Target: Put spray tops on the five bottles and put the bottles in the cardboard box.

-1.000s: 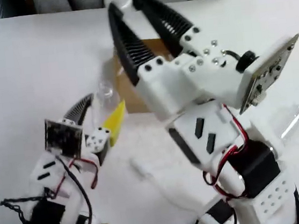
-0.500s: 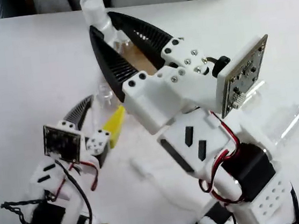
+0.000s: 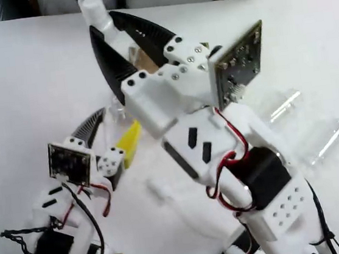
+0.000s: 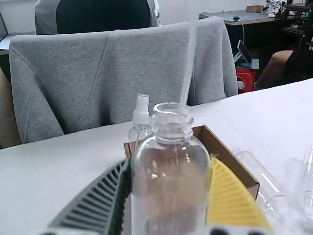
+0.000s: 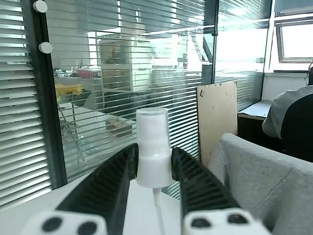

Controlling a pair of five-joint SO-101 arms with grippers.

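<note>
The left hand is clenched round a clear bottle, w/ a grey finger on one side and a yellow one on the other. It holds the bottle standing up w/ the open mouth on top, prob. so a top can go straight in. The right hand is up high over it and pinches a white spray top by its fat part, so the thin tube hangs free below. In the left wrist view the tube comes down to the bottle's mouth; can't tell if the tip is inside or just behind the rim. I think the step now is to feed the tube in, then push the top on. The tube is long and bendy, so it could miss the mouth or catch on the rim. The cardboard box sits on the counter just behind the held bottle, open on top. Inside stands at least one done bottle w/ its top on; the rest of the inside is hidden. Two bare bottles lie on their sides on the counter, no tops. A spare top lies flat btw. the two arms. So approx. one of five looks packed.
</note>
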